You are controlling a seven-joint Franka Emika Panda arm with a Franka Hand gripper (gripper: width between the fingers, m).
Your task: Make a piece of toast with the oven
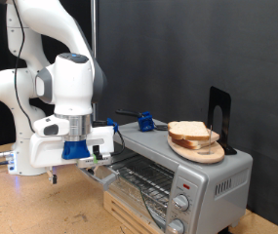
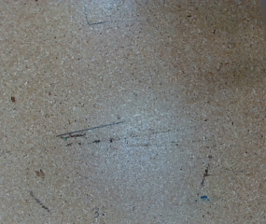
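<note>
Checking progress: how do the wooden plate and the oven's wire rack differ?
The wooden plate sits atop the oven, carrying bread slices; the wire rack lies inside, no bread visible. Plate is round wood; rack is metal bars. Both lie level. The hand hangs beside the oven's front.

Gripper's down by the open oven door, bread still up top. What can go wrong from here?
1. The gripper hangs low beside the open oven door; a sideways move might clip the door edge.
2. The bread slices sit stacked on a wooden plate on the oven roof; a jolt to the oven might shift them.
3. The wrist view shows little but the tabletop, so it gives no cue for aiming.
</note>
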